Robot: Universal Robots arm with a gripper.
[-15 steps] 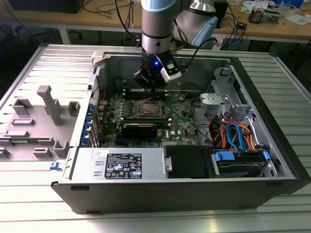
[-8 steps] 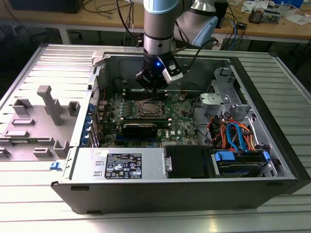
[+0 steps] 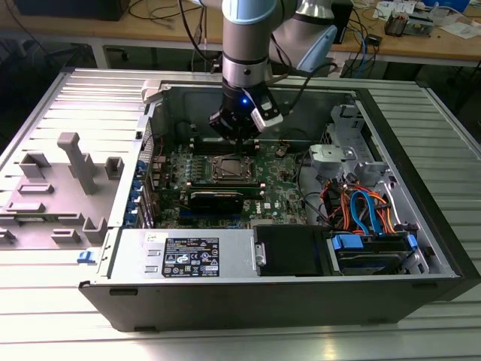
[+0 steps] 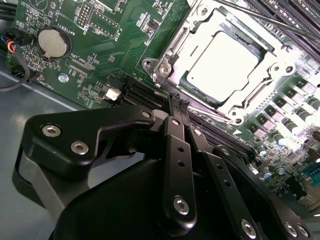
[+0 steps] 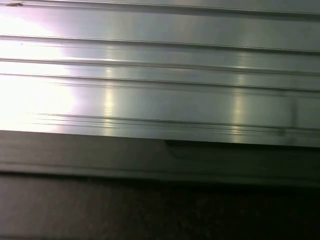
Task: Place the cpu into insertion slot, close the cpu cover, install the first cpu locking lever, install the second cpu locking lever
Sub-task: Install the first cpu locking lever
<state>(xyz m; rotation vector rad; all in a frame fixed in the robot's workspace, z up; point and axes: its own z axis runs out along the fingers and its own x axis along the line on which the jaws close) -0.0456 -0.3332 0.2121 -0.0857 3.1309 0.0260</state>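
Observation:
The cpu (image 4: 225, 62), a square chip with a bright silver top, lies in the insertion slot (image 3: 229, 168) on the green motherboard. The cpu cover (image 4: 173, 62), a silver frame, lies flat around the chip, which shows through its window. A thin metal locking lever (image 4: 215, 116) runs along the socket edge nearest the fingers; I cannot tell whether it is latched. My gripper (image 4: 179, 99) hovers just beside the socket with its black fingers (image 4: 176, 150) pressed together and nothing between them. In the exterior view the gripper (image 3: 239, 139) hangs just behind the socket, inside the case.
The open computer case (image 3: 248, 301) lies on a ribbed metal table (image 5: 160, 75). Black memory slots (image 4: 300, 20) flank the socket, and a long black card (image 3: 216, 200) sits in front of it. Cables and drives (image 3: 361, 218) fill the exterior view's right. A grey fixture (image 3: 71, 173) stands at its left.

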